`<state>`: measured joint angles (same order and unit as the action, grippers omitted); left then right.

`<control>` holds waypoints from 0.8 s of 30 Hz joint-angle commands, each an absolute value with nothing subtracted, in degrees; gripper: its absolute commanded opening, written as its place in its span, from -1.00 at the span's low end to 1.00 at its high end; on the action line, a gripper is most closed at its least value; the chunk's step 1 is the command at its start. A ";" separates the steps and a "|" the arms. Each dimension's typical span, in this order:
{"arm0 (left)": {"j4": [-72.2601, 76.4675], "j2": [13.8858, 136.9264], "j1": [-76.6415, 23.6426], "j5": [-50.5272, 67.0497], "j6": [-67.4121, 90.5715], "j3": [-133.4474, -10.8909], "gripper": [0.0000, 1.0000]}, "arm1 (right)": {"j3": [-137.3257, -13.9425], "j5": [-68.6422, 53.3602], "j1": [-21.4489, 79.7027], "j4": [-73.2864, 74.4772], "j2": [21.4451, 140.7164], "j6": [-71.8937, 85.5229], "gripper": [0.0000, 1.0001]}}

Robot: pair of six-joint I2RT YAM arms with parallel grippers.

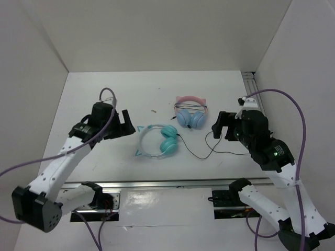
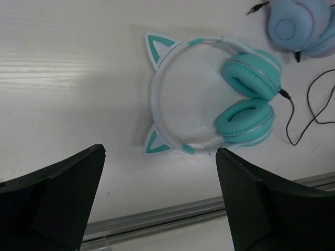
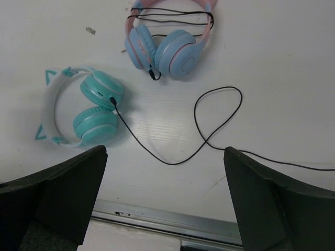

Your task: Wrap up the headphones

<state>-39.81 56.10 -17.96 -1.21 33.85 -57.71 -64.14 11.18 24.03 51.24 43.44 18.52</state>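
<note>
The teal headphones [image 1: 167, 140] lie flat near the middle of the table, with the white-and-teal headband and cat ears to the left and the folded cups to the right. Their thin black cable [image 1: 209, 151] runs loose from the cups to the right in a loop. They also show in the left wrist view [image 2: 250, 78] and the right wrist view [image 3: 94, 107], with the cable [image 3: 209, 120] uncoiled on the table. My left gripper [image 1: 125, 124] hovers left of them, open and empty [image 2: 159, 167]. My right gripper [image 1: 222, 126] hovers above the cable loop, open and empty [image 3: 165, 157].
A pink-headband pair with light-blue cups [image 1: 191, 114] lies just behind the teal pair, its own cable wound across it [image 3: 170, 15]. A small dark speck [image 1: 153, 111] lies behind. A metal rail [image 1: 167, 183] runs along the table's front edge. White walls enclose three sides.
</note>
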 commanded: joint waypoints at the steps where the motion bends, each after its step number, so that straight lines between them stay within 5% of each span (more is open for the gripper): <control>1: -27.00 63.54 -20.21 4.48 39.19 -53.09 1.00 | -62.49 6.16 24.43 45.44 42.36 17.58 1.00; 8: -11.45 78.56 -23.99 -1.04 43.33 -45.71 0.98 | -61.18 0.53 24.43 44.74 41.14 16.44 1.00; 18: -13.10 92.10 -29.35 -14.93 44.91 -48.51 0.50 | -59.51 -3.60 24.43 44.21 35.43 14.77 1.00; 22: -15.37 94.13 -30.58 -16.08 45.44 -49.22 -0.05 | -59.50 -3.60 24.43 43.68 35.42 14.24 1.00; 23: -16.08 94.13 -30.59 -16.78 45.96 -49.22 -0.39 | -59.50 -3.60 24.43 43.68 35.42 14.24 1.00; 24: -16.08 94.13 -30.59 -17.57 45.97 -49.22 -0.52 | -59.50 -4.13 24.43 43.68 35.42 14.24 1.00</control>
<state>-13.37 92.62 -30.26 -14.46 44.56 -49.39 -60.18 -2.50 24.03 47.09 35.44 15.44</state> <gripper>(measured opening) 0.297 0.999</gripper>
